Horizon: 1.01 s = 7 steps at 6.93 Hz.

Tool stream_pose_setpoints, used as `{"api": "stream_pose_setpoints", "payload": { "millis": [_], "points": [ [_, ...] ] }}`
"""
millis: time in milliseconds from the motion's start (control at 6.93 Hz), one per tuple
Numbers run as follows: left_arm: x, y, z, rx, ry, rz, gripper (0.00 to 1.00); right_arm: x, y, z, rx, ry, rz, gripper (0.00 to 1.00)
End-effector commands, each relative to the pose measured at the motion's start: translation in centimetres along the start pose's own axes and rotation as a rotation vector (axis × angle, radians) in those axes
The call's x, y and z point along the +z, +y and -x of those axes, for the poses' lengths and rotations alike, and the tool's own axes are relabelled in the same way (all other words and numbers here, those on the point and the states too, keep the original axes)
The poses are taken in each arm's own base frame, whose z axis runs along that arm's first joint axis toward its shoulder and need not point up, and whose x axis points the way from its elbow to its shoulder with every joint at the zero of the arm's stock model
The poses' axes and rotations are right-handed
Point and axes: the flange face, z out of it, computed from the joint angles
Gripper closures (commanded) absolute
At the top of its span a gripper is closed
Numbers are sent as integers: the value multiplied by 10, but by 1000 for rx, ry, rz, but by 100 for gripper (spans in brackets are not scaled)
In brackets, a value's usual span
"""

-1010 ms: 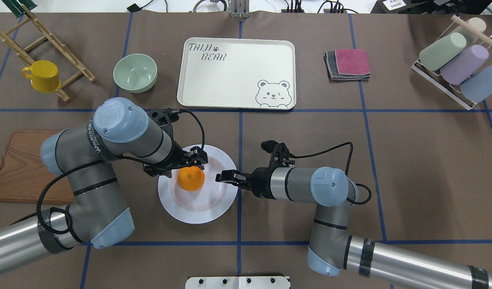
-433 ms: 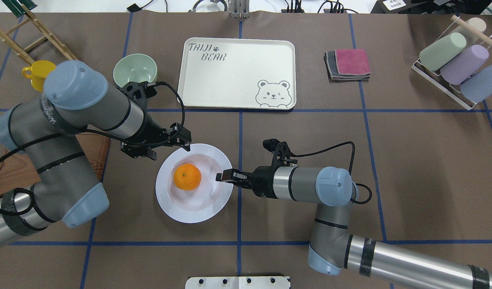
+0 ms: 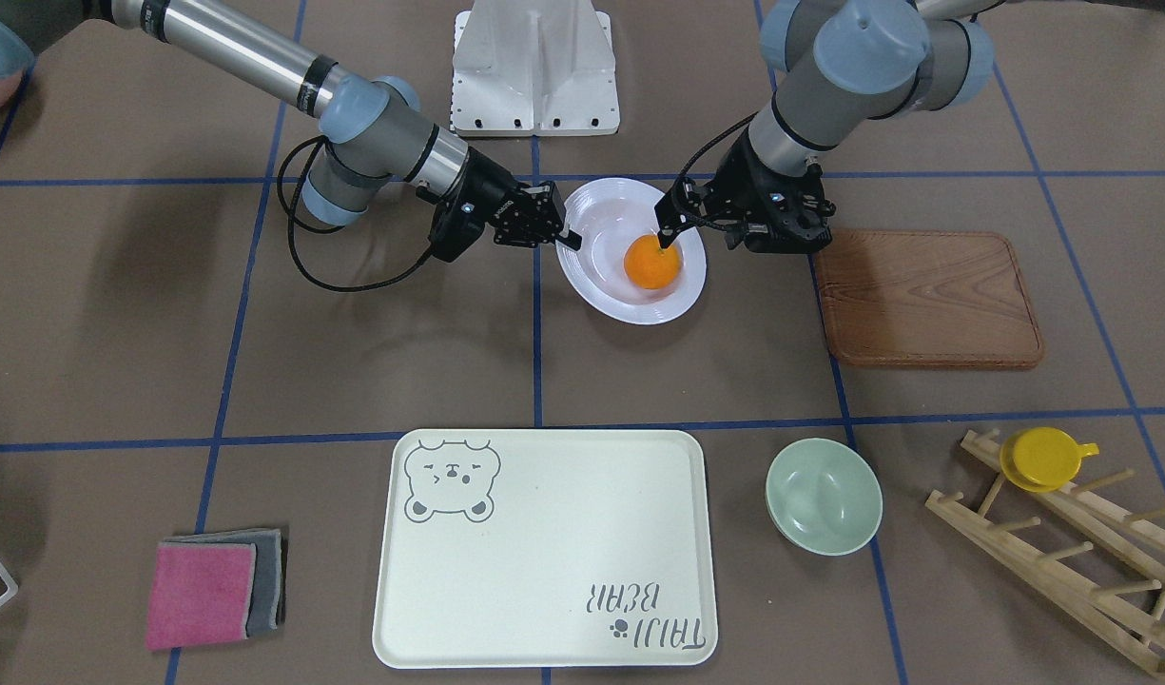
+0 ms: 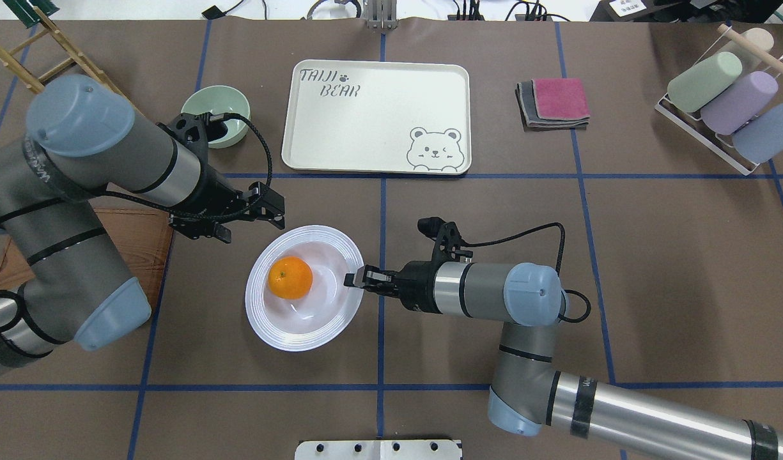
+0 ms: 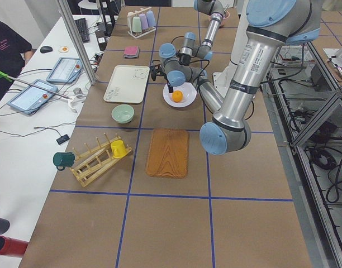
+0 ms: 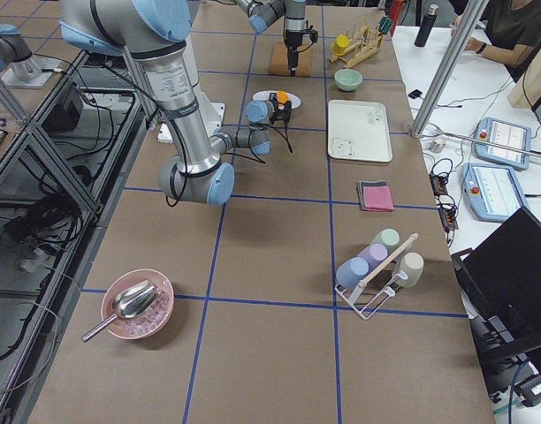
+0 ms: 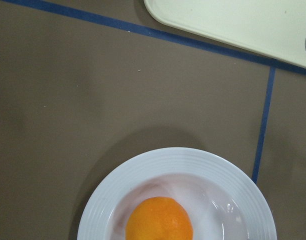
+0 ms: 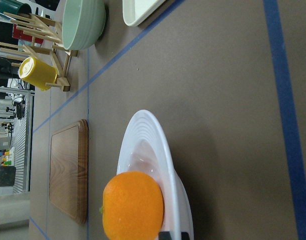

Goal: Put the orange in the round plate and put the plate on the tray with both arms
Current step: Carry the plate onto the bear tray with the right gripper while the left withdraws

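R end effector point(image 4: 358, 279): fingers together, clamped on the right rim of the round plate point(image 4: 282, 338); plate looks tipped, that side a bit up. L end effector point(image 4: 274, 207): fingers apart, empty, just off the plate's far-left rim, not touching. Orange point(image 4: 290, 278) sits in the sunken centre, left of middle, so nearer the L arm. Plate is on the robot's side of the blue line point(image 4: 493, 176) on the counter point(image 4: 621, 287). Tray point(image 4: 378, 115) lies beyond it, well apart. Next, prob.: L needs the rim opposite R's grip, i.e. down & toward the robot from where it hangs.
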Motion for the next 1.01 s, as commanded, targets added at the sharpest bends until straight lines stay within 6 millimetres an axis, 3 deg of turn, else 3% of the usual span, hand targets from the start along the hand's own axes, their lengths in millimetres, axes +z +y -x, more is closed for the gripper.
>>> {"api": "stream_pose_setpoints", "payload": {
  "millis": [0, 288, 433, 721, 865],
  "points": [
    [-6, -3, 1, -1, 4, -9, 3, -4, -4, 6, 10, -31, -8, 99],
    [-35, -18, 8, 8, 21, -58, 3, -4, -13, 24, 69, -72, -77, 99],
    [-43, -27, 30, 65, -5, -76, 3, -3, -23, 30, 95, -86, -142, 99],
    [-58, -47, 68, 154, -46, -113, 3, -5, -77, 36, 194, -106, -305, 99],
    [-59, -52, 87, 201, -75, -123, 3, 12, -114, 47, 217, -75, -409, 99]
  ]
}}
